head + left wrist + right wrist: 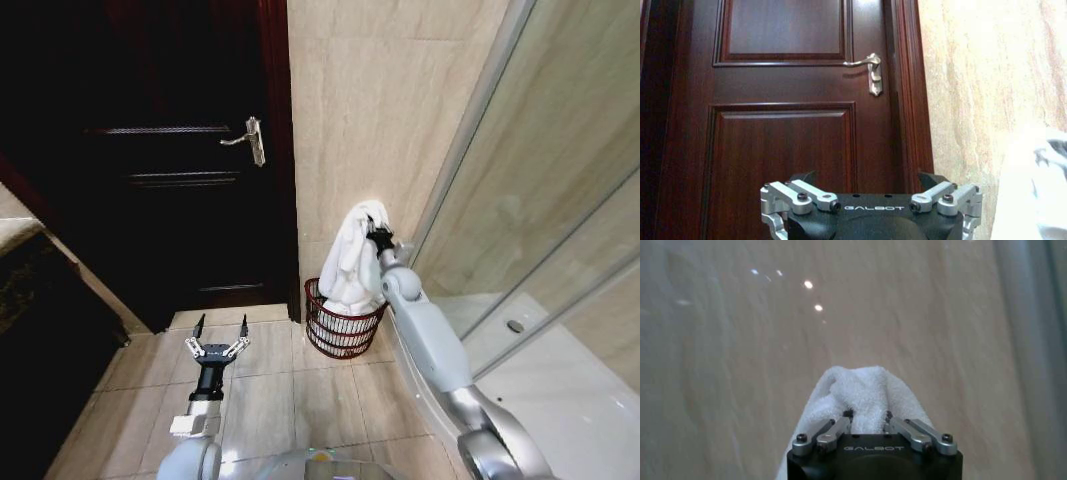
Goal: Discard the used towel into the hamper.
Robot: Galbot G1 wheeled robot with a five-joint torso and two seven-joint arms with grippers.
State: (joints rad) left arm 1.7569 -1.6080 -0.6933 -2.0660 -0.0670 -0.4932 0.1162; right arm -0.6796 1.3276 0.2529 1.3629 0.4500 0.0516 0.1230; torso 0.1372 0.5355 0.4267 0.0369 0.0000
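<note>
**Towel held over hamper — drop could miss the rim**

The right gripper [379, 238] is pinching the top of a white, fluffy terry towel [352, 262], jaws closed on a bunched fold, as the right wrist view confirms [867, 426]. The towel is hanging down from that grip, its lower end reaching into the small round dark reddish-brown wire-bar hamper [343, 322], which is sitting on the beige tiled floor [270, 390] near the marble-look wall [380, 110], just beside the dark wooden door [170, 160].

The left gripper [217, 348] is hovering low over the floor tiles, fingers spread open, holding nothing, well apart from the hamper.

Risks, as a judgement: most of the towel is sitting above the rim, so on release it may be flopping over the edge and sliding to the floor. The hamper looks light; dragging cloth could be tipping it. A fold may also be snagging on the fingers and not falling free.
</note>
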